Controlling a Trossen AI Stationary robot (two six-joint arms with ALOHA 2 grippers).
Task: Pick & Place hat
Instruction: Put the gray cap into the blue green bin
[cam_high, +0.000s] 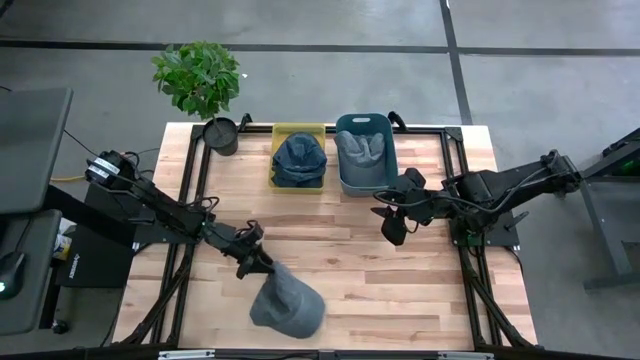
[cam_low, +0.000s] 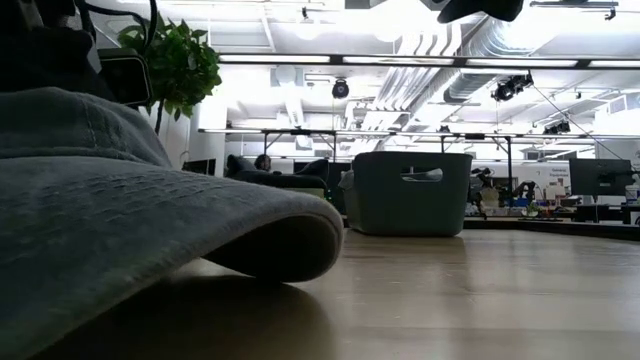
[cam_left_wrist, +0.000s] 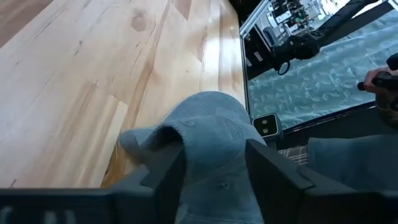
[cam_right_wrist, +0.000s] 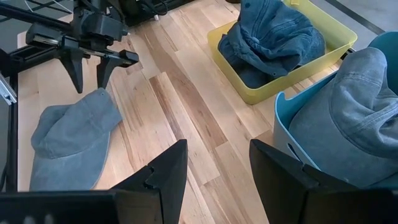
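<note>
A grey-blue hat (cam_high: 290, 305) lies near the table's front edge and fills the low view's left (cam_low: 120, 200). My left gripper (cam_high: 262, 265) is at the hat's far-left end and still open around its cloth (cam_left_wrist: 211, 124). The right wrist view shows that gripper (cam_right_wrist: 90, 84) from afar, over the hat (cam_right_wrist: 68, 134). My right gripper (cam_high: 392, 232) hangs open above the table's middle right with nothing between its fingers (cam_right_wrist: 214, 168). My left gripper has the crown's cloth (cam_left_wrist: 211, 152) at the hat's far-left end between its two fingers. A ridge of cloth (cam_left_wrist: 158, 134) stands up beside one finger. The fingers come slanting down from the table's left. The rest of the hat lies on the table.
At the table's far edge a yellow bin (cam_high: 298, 130) holds a dark blue hat (cam_high: 299, 160), and a teal bin (cam_high: 363, 120) beside it holds a grey hat (cam_high: 362, 150). A potted plant (cam_high: 200, 80) stands at the far left corner. Bare wood lies between the bins and the hat.
</note>
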